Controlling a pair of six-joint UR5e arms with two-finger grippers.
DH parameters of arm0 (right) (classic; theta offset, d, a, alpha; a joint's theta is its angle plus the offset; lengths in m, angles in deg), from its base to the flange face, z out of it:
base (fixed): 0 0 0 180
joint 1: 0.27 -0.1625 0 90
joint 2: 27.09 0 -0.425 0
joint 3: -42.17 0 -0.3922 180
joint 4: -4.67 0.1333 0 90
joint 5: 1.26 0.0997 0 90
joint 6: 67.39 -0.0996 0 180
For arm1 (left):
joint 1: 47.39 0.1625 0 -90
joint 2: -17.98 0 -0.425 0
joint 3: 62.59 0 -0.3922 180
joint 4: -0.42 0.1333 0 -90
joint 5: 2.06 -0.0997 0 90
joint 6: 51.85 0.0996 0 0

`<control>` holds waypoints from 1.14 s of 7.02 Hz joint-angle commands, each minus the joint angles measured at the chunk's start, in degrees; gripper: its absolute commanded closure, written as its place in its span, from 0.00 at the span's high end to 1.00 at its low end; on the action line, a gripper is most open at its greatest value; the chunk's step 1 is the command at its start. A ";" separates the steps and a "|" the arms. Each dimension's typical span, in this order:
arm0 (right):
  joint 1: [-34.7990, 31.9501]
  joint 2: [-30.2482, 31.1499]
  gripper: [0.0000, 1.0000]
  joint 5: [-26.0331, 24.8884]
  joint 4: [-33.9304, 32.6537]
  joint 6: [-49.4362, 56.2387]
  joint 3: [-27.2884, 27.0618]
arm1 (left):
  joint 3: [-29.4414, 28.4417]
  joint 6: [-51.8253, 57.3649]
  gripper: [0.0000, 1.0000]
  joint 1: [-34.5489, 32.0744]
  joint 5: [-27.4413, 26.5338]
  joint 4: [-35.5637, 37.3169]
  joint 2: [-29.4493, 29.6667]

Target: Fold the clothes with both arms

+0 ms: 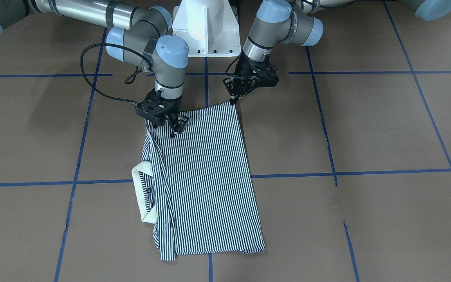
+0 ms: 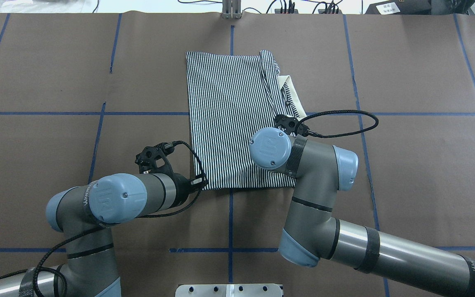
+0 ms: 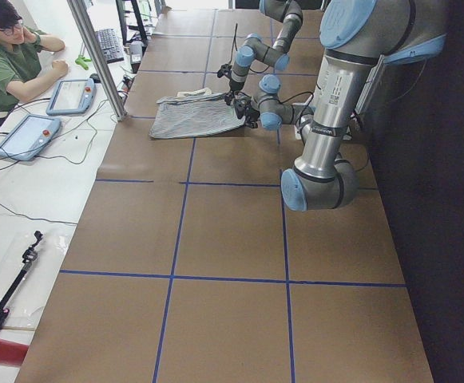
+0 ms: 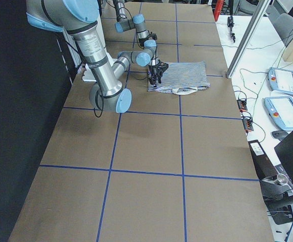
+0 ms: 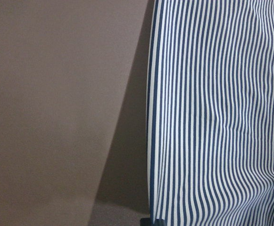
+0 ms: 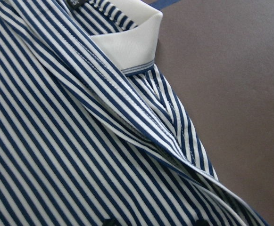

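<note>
Left gripper [image 1: 233, 100] pinches the one shirt [image 1: 210, 176], right gripper does not yet.

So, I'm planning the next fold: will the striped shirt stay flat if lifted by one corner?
Probably not: the shirt looks thin and floppy, its folded layers rippling near the collar, so it would likely sag. Pushed, it would probably bunch rather than slide.

Striped polo shirt [image 1: 210, 176] folded flat, frame centre, cream collar [image 1: 139, 188] poking left; left gripper [image 1: 234, 100], right gripper [image 1: 174, 131] at top corners.
</note>
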 commanded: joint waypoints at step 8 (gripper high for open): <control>-0.67 0.70 0.00 -0.15 -1.88 -0.70 -12.06 | 11.46 0.53 0.00 -0.02 0.61 11.76 0.00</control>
